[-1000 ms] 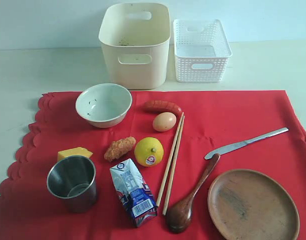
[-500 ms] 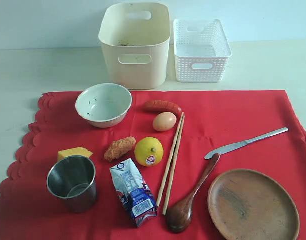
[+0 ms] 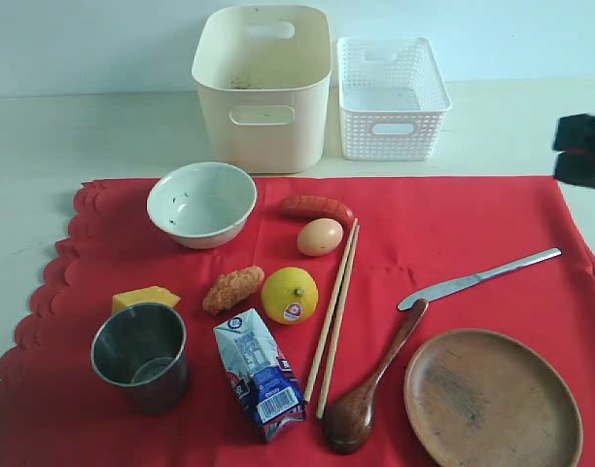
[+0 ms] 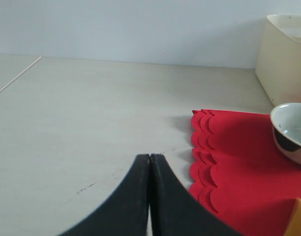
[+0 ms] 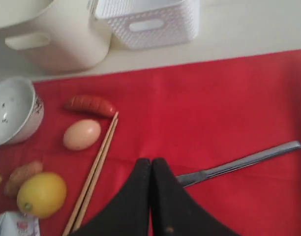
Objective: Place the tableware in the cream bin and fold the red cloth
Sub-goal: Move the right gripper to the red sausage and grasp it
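Since the earlier frames, a dark, blurred part of the right arm has come into the exterior view at its right edge, over the bench just beyond the far right corner of the red cloth; nothing lying on the cloth has shifted. The right fingers are clenched tip to tip on nothing, above the cloth, with one end of the steel knife running behind them in the wrist view; they are well above it, not touching it. The left fingers are likewise pressed together and empty, over bare bench just beside the cloth's scalloped edge. The cloth lies spread flat and unfolded, with the cream bin upright on the bench at its far edge and the white lattice basket just beside the bin on the right. All the tableware is on the cloth, outside the bin: the white speckled bowl nearest the bin, the steel cup upright at the near left, the wooden chopsticks side by side in the middle, the dark wooden spoon between them and the round brown wooden plate, the knife beyond the plate. A sausage, an egg, a lemon, a fried piece, a cheese wedge and a milk carton lie among them.
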